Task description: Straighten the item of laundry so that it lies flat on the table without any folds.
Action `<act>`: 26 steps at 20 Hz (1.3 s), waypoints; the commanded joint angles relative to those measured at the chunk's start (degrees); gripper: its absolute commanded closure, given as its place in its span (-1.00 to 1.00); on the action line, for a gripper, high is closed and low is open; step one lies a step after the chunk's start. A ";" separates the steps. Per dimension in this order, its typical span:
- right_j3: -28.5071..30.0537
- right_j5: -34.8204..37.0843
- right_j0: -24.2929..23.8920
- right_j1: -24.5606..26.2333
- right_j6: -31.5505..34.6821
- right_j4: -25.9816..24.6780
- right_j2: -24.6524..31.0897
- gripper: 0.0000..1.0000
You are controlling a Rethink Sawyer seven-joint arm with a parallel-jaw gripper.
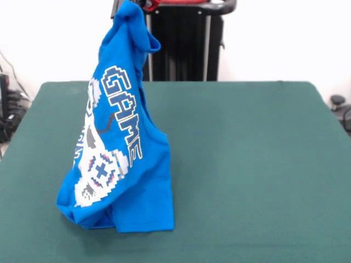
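Note:
The bright blue T-shirt (123, 159) hangs up in the air from the picture's top, left of the middle. It is stretched long and twisted, with the "GAME" lettering (123, 112) running down it and the white controller print (98, 175) below. Its lower end rests bunched on the dark green table (252, 164) near the front left. Only a red and dark bit of my gripper (143, 4) shows at the top edge. It is shut on the shirt's upper end.
The black pedestal (184, 46) stands behind the table's far edge. Cables and dark gear (8, 109) lie off the table's left side. A dark object (340, 107) sits off its right side.

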 commanded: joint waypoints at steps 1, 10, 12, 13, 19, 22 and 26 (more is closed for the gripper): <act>-0.76 8.35 1.32 -1.11 8.17 -1.87 -2.57 1.00; 0.73 -2.33 4.27 4.73 7.62 -0.68 -8.09 1.00; 1.11 -3.77 5.18 5.21 7.82 -0.23 -9.23 1.00; 1.28 -4.33 5.52 5.36 7.94 -0.09 -9.62 1.00; 2.79 -9.39 9.05 7.54 8.74 2.02 -13.36 1.00; 3.89 -13.67 10.70 9.78 9.35 3.47 -15.32 1.00; 4.68 -19.96 12.39 14.39 10.23 4.94 -17.63 1.00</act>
